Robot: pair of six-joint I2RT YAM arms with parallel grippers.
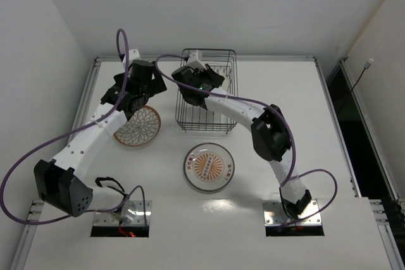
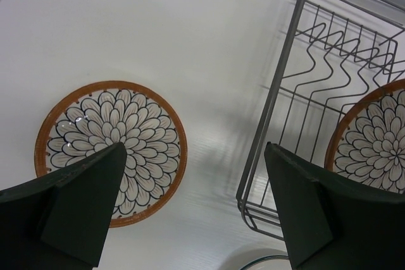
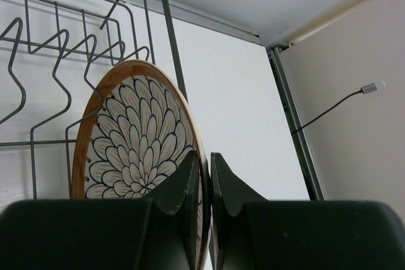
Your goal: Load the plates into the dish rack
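Observation:
My right gripper [image 3: 205, 169] is shut on the rim of a brown-rimmed floral plate [image 3: 133, 137] and holds it on edge inside the black wire dish rack [image 3: 63, 42], next to the upright dividers. In the top view that gripper [image 1: 196, 83] is over the rack [image 1: 202, 124], and the arm mostly hides the held plate. My left gripper [image 2: 196, 200] is open and empty, above the table between a second floral plate [image 2: 114, 150] lying flat and the rack's corner [image 2: 278, 93]. The pale-rimmed plate with the orange centre [image 1: 209, 167] lies flat in front of the rack.
The flat floral plate [image 1: 137, 126] lies just left of the rack, under my left wrist [image 1: 130, 102]. Purple cables loop over both arms. The table's raised metal edge runs behind the rack, with a wall and a dangling cable to the right.

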